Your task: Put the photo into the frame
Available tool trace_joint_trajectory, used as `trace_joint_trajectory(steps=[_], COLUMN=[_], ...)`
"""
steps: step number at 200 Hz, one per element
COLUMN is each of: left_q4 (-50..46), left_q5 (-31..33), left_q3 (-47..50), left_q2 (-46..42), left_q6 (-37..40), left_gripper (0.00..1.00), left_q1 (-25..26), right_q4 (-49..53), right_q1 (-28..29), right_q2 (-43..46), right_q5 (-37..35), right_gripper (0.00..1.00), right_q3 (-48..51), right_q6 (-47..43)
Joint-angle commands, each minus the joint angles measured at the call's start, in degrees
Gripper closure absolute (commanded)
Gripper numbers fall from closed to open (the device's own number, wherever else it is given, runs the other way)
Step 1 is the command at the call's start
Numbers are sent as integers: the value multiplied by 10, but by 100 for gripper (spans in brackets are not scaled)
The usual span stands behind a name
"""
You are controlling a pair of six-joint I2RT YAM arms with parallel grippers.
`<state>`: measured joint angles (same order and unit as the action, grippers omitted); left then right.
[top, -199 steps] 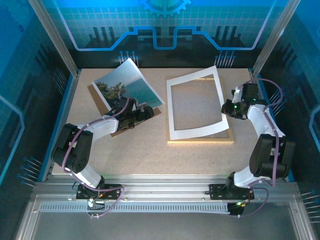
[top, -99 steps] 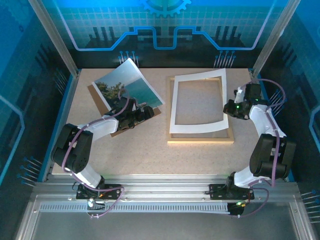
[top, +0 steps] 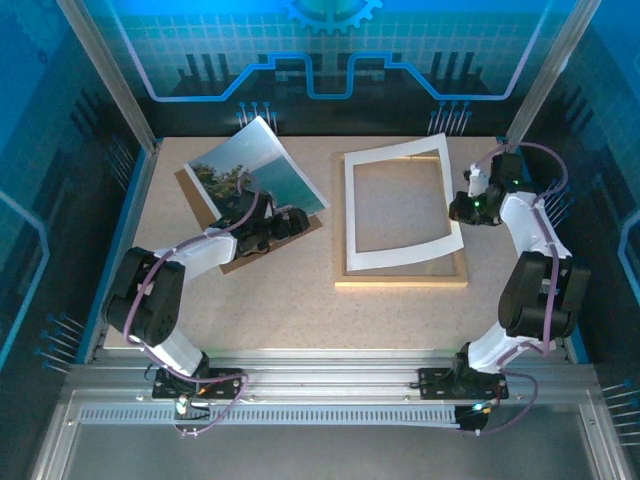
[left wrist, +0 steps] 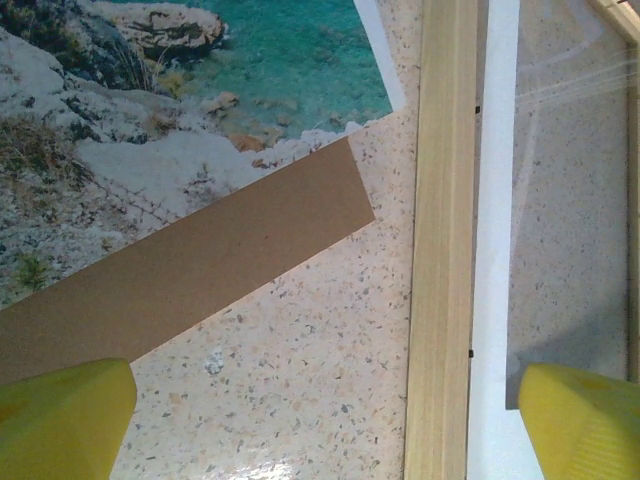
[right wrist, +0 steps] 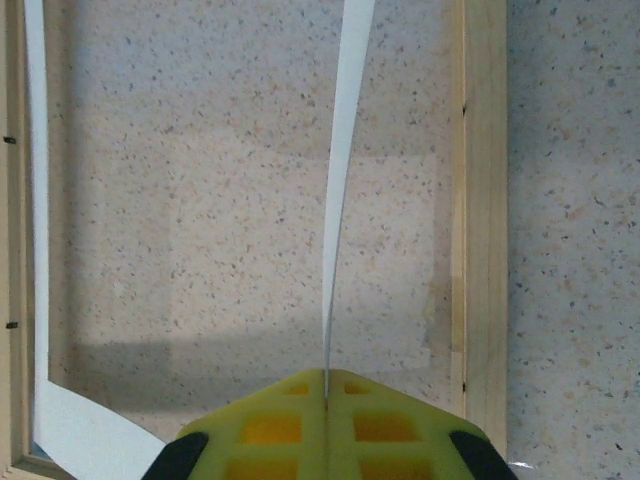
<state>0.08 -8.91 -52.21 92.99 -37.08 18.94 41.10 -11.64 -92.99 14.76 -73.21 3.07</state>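
The photo (top: 255,170), a coast print, lies tilted at the far left on the brown backing board (top: 236,262). In the left wrist view the photo (left wrist: 200,80) overlaps that board (left wrist: 180,280). My left gripper (top: 290,221) hovers open just right of the board, its fingers astride bare table (left wrist: 320,420) and the frame's left rail (left wrist: 445,240). The wooden frame (top: 400,279) lies flat at centre right. My right gripper (top: 462,207) is shut on the right edge of the white mat (top: 400,258), which it holds lifted over the frame. The mat (right wrist: 345,150) runs edge-on from the pinched fingertips (right wrist: 327,375).
The frame's right rail (right wrist: 483,200) lies just right of my right gripper. Metal posts and blue panels wall the table on three sides. Speckled table (top: 280,300) stretches open in front of the frame and the board.
My right gripper has shifted the white mat slightly to the right, still skewed over the frame, moving slightly away from me. The left arm, photo and backing board have stayed put.
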Motion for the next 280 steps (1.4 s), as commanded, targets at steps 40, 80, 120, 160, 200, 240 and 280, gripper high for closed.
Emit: trace_joint_trajectory(steps=[40,80,120,160,200,240,280], left_q4=[-10,-7,3,5,9,3,7], left_q5=[-13,-16,-22,-21,-19,-16,-19], left_q3=[-12,-12,-7,2,9,7,3], left_q2=[2,6,7,6,3,-1,5], left_q6=[19,21,18,20,17,19,16], left_gripper=[1,1,1,1,1,1,1], left_q1=[3,3,3,2,1,0,0], right_q4=[17,47,70,57,19,-15,-27], right_q1=[13,15,21,24,42,45,50], right_q2=[-10,-7,-16,-17,-19,0,17], right_q5=[0,1,1,-1,-5,-14,-5], right_gripper=[99,99,98,98,97,96,95], right_q3=[6,-7,-17,-11,2,11,25], right_q6=[-22,-35,-51,-49,-60,-80,-85])
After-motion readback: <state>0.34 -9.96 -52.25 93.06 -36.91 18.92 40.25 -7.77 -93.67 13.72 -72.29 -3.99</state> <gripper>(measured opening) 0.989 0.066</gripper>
